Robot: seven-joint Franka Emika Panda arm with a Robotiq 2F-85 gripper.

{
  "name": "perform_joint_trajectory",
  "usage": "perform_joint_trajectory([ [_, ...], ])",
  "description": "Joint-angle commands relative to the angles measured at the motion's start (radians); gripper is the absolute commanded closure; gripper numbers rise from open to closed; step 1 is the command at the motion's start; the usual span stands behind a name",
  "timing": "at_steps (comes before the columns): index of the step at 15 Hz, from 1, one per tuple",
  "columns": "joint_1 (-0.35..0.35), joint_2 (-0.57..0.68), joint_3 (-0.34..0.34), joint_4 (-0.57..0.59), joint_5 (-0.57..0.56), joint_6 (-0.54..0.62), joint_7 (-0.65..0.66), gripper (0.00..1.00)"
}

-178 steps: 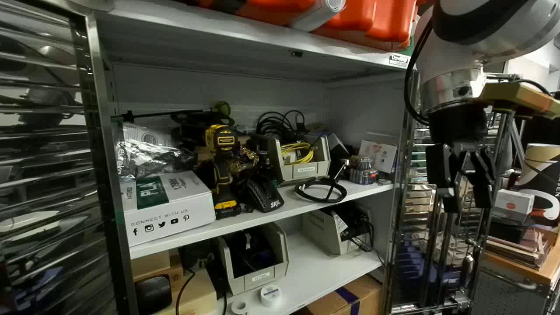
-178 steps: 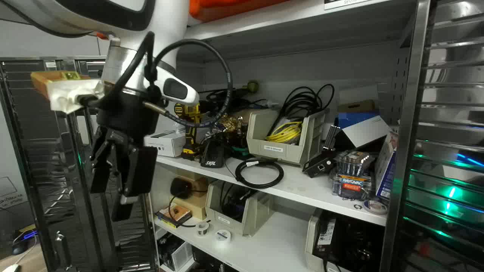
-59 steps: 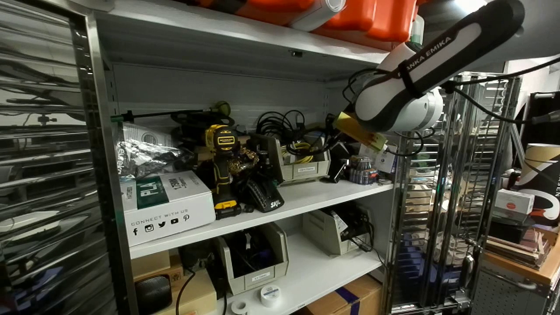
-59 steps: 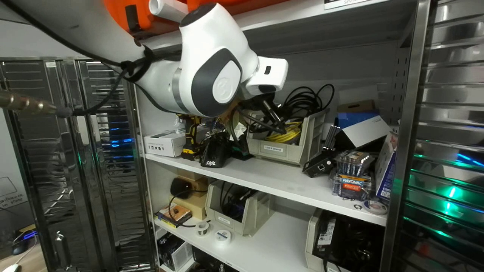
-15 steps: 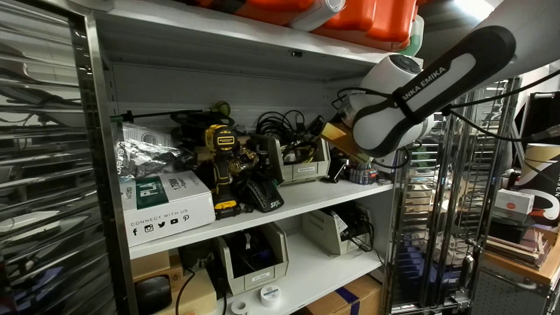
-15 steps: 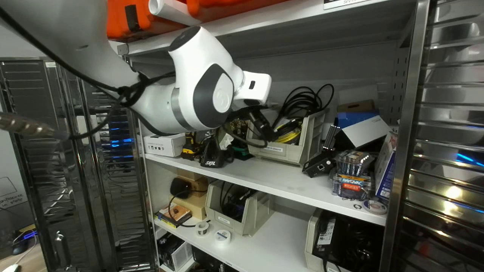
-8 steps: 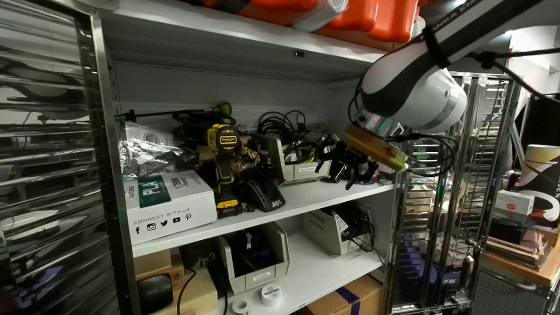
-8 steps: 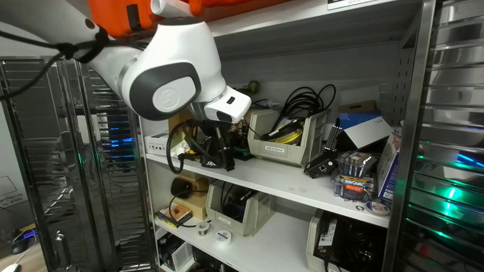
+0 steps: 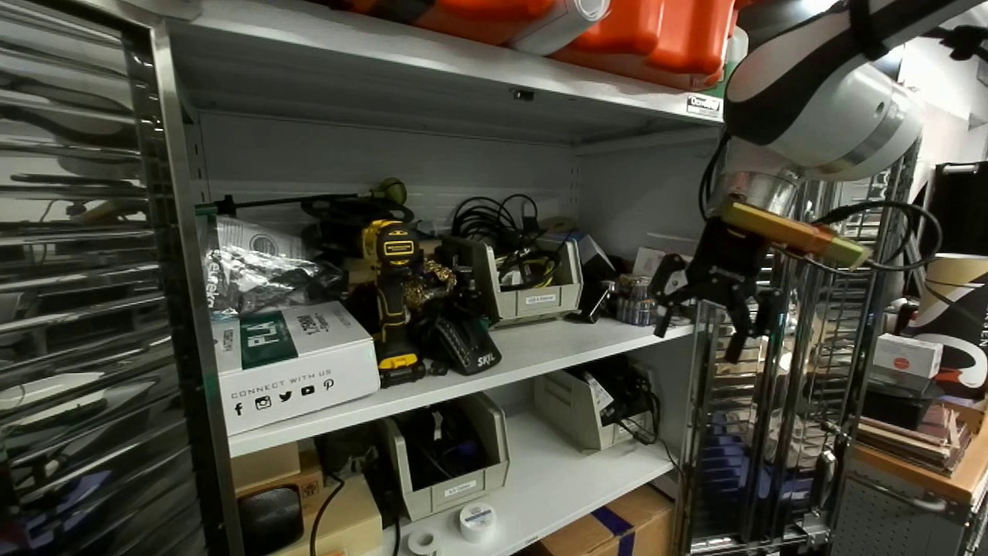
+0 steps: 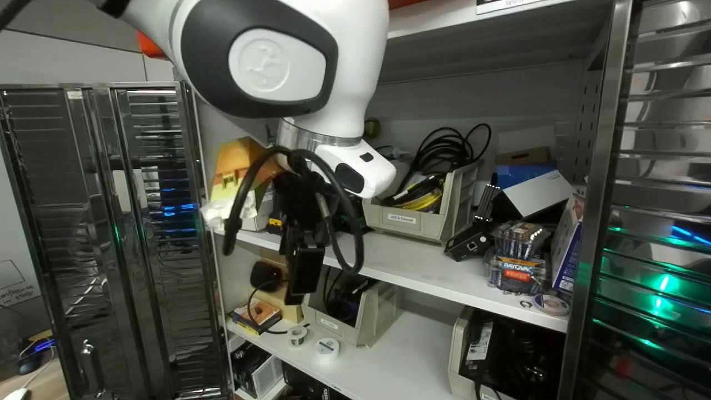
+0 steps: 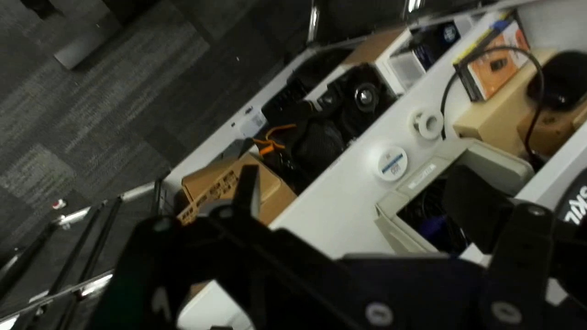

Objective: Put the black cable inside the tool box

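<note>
The black cable (image 9: 509, 270) lies in a loose loop over the yellow cord inside the tool box (image 9: 540, 303), a pale grey-beige bin on the middle shelf. In an exterior view the cable (image 10: 414, 191) rests at the open front of the tool box (image 10: 402, 219), within its walls. My gripper (image 9: 698, 344) is open and empty, apart from the box and at the shelf's end by the cabinet door. The gripper (image 10: 304, 272) hangs in front of the shelf edge in an exterior view. In the wrist view the fingers (image 11: 355, 183) are spread with nothing between; cable and tool box are out of that view.
A bigger tangle of thick black cords (image 9: 494, 220) stands behind the tool box. A yellow-black drill (image 9: 394, 293) and a white-green carton (image 9: 297, 363) stand beside it. Batteries (image 10: 516, 261) lie at the other end. A shelf (image 9: 432, 54) spans above. The lower shelf holds another bin (image 11: 426, 176).
The cable lay on the shelf, was lifted to the tool box and now lies inside it. My gripper let go, opened and moved back out, away from the box and shelf.
</note>
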Motion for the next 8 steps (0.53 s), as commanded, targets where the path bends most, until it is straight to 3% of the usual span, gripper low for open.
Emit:
perform_joint_trajectory([
  [1,0.034,-0.038,-0.079,0.076,-0.010,-0.278,-0.101,0.00],
  [2,-0.039,-0.013,0.002,0.033,0.008,-0.167,-0.063,0.00],
  [4,-0.041,-0.025,-0.018,0.058,0.009,-0.249,-0.097,0.00],
  [8,-0.036,-0.028,-0.019,0.061,0.009,-0.259,-0.103,0.00],
])
